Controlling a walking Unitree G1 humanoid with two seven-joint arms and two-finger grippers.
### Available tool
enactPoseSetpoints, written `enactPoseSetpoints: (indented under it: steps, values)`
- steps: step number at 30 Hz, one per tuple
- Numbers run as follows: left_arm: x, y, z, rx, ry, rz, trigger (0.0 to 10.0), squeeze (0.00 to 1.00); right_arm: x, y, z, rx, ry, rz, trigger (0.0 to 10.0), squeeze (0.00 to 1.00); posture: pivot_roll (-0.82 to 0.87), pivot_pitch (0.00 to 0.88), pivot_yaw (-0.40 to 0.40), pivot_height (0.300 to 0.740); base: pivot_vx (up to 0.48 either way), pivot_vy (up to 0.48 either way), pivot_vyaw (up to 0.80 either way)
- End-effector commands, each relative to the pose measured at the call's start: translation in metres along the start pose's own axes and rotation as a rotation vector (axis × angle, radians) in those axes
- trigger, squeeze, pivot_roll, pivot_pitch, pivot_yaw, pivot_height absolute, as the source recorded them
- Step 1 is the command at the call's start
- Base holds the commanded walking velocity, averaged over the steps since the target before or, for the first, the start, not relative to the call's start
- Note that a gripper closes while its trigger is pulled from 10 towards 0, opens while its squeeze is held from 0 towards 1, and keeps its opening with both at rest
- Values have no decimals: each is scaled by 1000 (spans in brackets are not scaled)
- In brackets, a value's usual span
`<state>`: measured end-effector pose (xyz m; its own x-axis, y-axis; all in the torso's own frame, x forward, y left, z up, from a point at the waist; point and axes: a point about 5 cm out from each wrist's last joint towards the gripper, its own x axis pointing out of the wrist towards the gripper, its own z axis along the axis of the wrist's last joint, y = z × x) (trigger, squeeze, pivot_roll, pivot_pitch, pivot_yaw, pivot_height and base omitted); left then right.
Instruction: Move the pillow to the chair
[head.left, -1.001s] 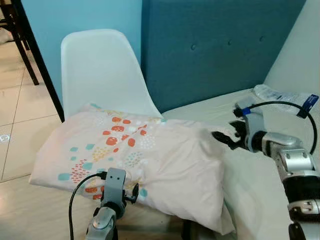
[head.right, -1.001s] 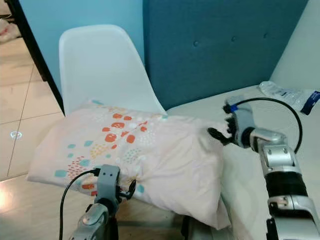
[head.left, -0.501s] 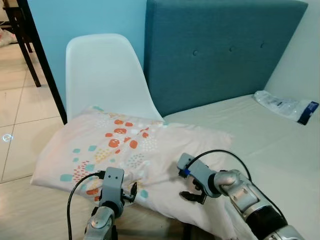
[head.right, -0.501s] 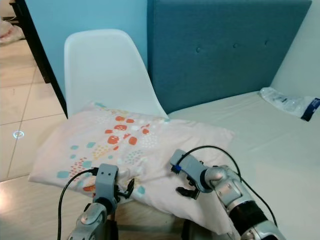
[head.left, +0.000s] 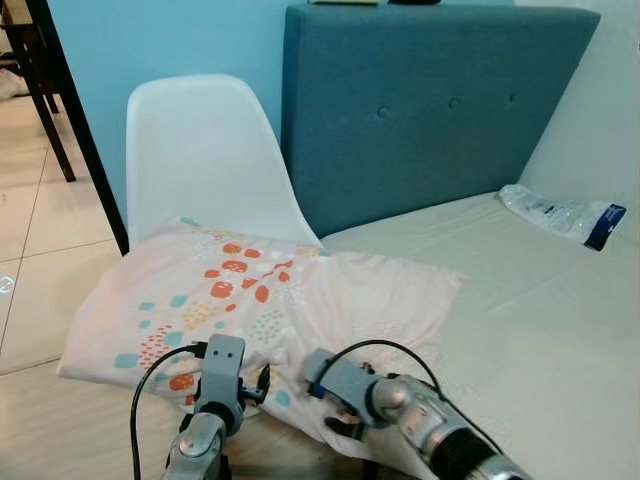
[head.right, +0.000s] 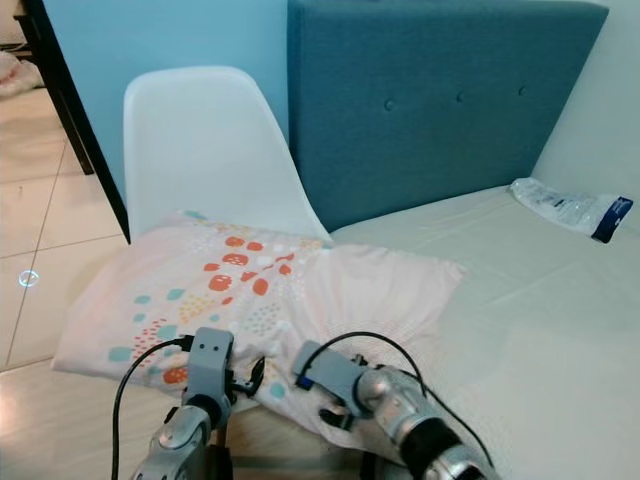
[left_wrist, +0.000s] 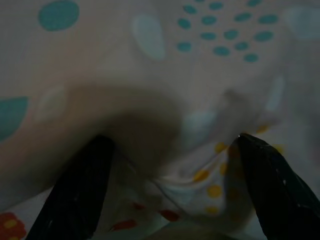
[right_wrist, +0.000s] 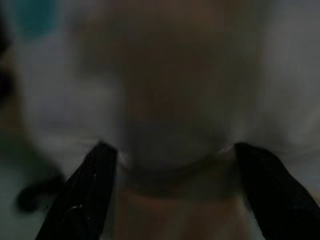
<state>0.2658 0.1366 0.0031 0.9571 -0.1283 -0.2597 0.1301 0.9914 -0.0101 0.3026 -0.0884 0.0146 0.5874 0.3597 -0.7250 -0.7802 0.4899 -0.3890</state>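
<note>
Nearest, the left claw (head.left: 262, 384) and the right claw (head.left: 342, 424) are both spread wide against the near edge of the pillow (head.left: 250, 300). The pillow lies across the white chair (head.left: 200, 150) seat and the bed (head.left: 540, 300) edge

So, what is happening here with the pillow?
The robot is working on the patterned pillow, which lies across the seat of the white chair and the edge of the bed. The left pincer and the right pincer are both at the pillow's near edge, fingers open against the fabric.
</note>
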Motion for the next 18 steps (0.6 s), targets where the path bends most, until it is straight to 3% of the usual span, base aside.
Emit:
enactPoseSetpoints:
  steps: [1,9,17,18]
  values:
    - [2,6,8,9,-42,19,10000,0,1,-12,16,23,-76,-110,10000,0,169,16,-93,585,0,0,0]
    - [0,8,7,14,-47,27,10000,0,0,-36,51,61,-194,-263,10000,0,185,19,-91,585,0,0,0]
    - [-1,8,8,20,-51,26,10000,0,3,-28,67,317,-312,-196,10000,0,185,21,-90,585,0,0,0]
    - [-1,8,8,20,-51,26,10000,0,3,-28,67,317,-312,-196,10000,0,185,21,-90,585,0,0,0]
